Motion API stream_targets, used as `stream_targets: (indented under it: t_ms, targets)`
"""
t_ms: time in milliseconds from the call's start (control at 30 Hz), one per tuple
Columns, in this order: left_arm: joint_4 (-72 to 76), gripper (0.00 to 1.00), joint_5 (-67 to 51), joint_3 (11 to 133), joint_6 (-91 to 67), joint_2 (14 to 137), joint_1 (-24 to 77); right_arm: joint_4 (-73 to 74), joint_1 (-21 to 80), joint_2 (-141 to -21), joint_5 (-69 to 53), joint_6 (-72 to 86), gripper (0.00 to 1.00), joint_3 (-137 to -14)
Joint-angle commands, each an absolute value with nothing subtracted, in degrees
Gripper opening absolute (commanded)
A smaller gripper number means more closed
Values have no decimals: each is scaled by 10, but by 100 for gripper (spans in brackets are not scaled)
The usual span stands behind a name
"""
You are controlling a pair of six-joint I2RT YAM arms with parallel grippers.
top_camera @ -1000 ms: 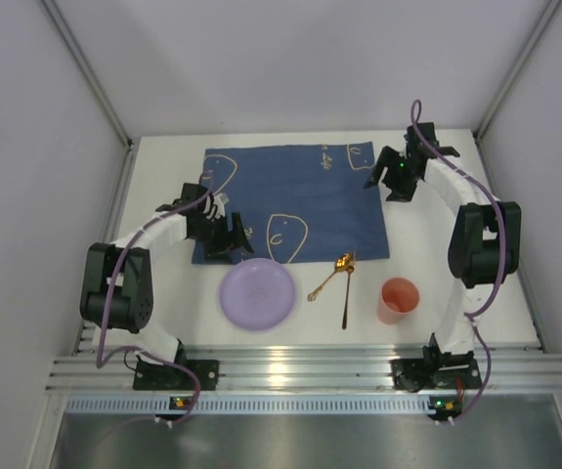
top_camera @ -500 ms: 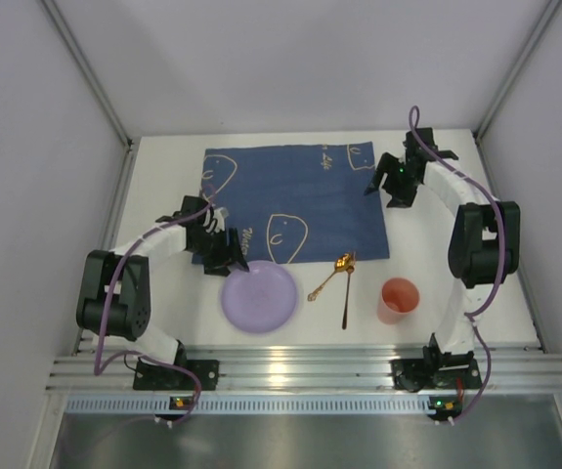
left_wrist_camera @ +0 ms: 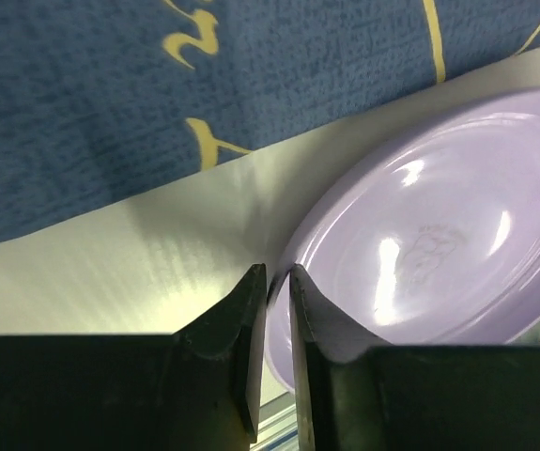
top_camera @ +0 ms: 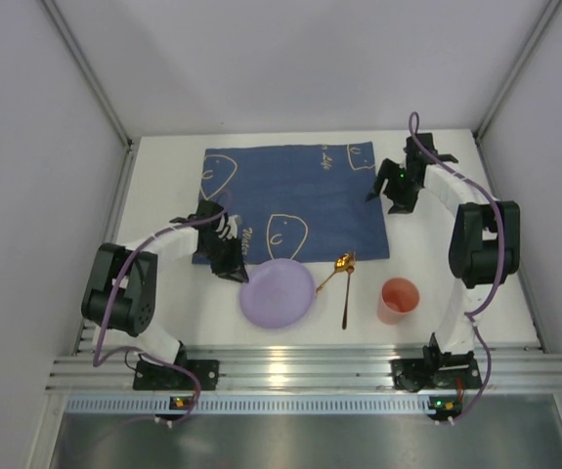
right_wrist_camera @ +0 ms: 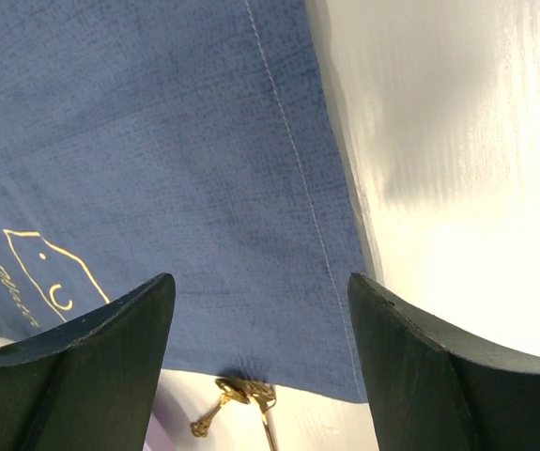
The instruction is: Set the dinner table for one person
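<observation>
On the white dinner table (top_camera: pixel 158 186) lies a dark blue placemat (top_camera: pixel 300 195) (left_wrist_camera: pixel 110 94) (right_wrist_camera: pixel 157 141). A lilac plate (top_camera: pixel 281 293) (left_wrist_camera: pixel 439 244) sits just below its near edge. My left gripper (top_camera: pixel 236 271) (left_wrist_camera: pixel 274 272) is shut on the plate's left rim. The rim is pinched between the fingertips. A gold spoon (top_camera: pixel 329 277) and a gold fork (top_camera: pixel 345 298) lie right of the plate, the spoon's handle touching or under its edge. An orange cup (top_camera: pixel 398 298) stands further right. My right gripper (top_camera: pixel 392 193) (right_wrist_camera: pixel 260 287) hangs open over the placemat's right edge, holding nothing.
A ribbed aluminium rail (top_camera: pixel 310 371) runs along the near edge with both arm bases on it. White walls enclose the table on three sides. The gold cutlery (right_wrist_camera: pixel 241 395) lies just past the placemat's near right corner in the right wrist view.
My left gripper has closed on the plate's rim. The plate has shifted right, up against the gold spoon. The right gripper has drifted slightly and stays open.
</observation>
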State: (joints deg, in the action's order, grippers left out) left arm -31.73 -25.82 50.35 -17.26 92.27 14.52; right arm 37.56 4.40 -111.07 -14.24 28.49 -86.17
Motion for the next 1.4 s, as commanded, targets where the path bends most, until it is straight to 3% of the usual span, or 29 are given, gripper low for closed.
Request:
stream_targets:
  t_ms: [0,133,200,400,667,1133,1367]
  targets:
    - [-333,21,-243,511,-156,940,170,374,35,-1076,-141,276,75,-856]
    - [-334,15,-239,512,-155,947,181,369,28,-1071,-142,278,75,-845]
    - [-335,0,-239,515,-154,949,183,366,24,-1069,-145,278,75,-838]
    - [-365,0,-252,569,-155,927,183,360,15,-1063,-147,278,75,-824]
    - [-370,0,-280,750,-171,979,181,345,11,-1052,-156,282,75,-794]
    - [-441,0,-138,1217,-257,1328,149,361,5,-1022,-163,263,75,-770]
    - [-463,0,-77,1209,-272,1332,119,372,-14,-1003,-158,256,75,-756]
